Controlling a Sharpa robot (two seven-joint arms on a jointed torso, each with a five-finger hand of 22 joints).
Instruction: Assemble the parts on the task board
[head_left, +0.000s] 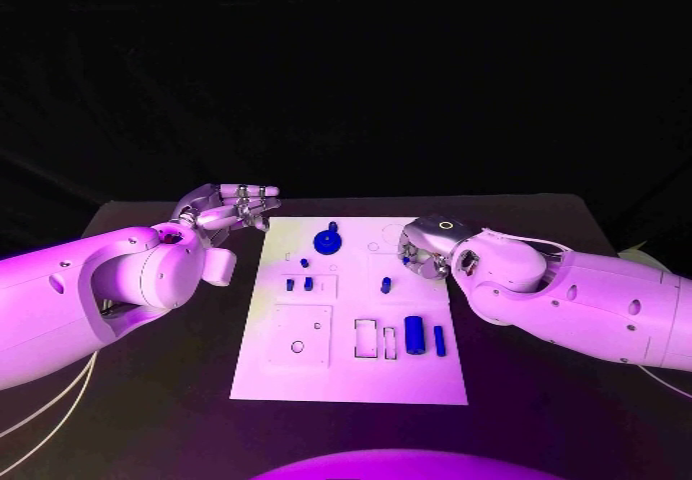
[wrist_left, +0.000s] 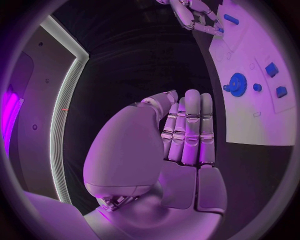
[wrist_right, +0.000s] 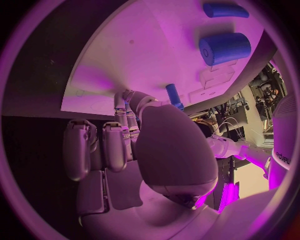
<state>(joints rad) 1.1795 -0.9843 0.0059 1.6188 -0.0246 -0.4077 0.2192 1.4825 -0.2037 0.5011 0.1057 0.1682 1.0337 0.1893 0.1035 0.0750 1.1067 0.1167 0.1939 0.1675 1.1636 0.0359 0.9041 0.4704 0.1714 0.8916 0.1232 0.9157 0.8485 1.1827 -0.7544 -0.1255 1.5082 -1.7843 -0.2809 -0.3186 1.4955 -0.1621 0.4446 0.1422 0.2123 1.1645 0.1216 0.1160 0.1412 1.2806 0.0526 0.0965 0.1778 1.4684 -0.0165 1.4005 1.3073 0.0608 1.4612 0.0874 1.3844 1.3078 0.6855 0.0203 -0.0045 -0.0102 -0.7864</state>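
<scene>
1. While the white board (head_left: 351, 310) lies flat in the middle of the black table (head_left: 548, 400), its blue pieces sit scattered over it: a gear (head_left: 329, 241) near the far edge, two small blocks (head_left: 299, 284) left of centre, a slim upright peg (head_left: 387, 285) near the middle, and a thick cylinder (head_left: 415, 334) with a thin rod (head_left: 438, 340) just beside it toward the near right.
2. Pale cut-out slots (head_left: 366, 338) next to the cylinder look unfilled, so I judge the assembly to be at an early step, with most pieces not yet seated.
3. At the board's right edge, near the far corner, the right hand (head_left: 427, 250) hangs with its fingers pointing down at the board. In the right wrist view the fingertips (wrist_right: 128, 100) are close to the upright peg (wrist_right: 174, 95), but the thumb hides the meeting point, so I cannot tell from that view what is pinched.
4. My reading is that a small blue piece other than the peg is in hand: a first grasp.
5. Off the board's far left corner, the left hand (head_left: 231, 208) hovers above the table, fingers (wrist_left: 190, 130) straight and pressed side by side, holding nothing. The left wrist view shows the gear (wrist_left: 236, 84) well apart from it.
6. The next move likely calls for a firm hold on this small piece, a carry to its place, and careful alignment over its hole. A tilted grasp could tip so small a piece.
</scene>
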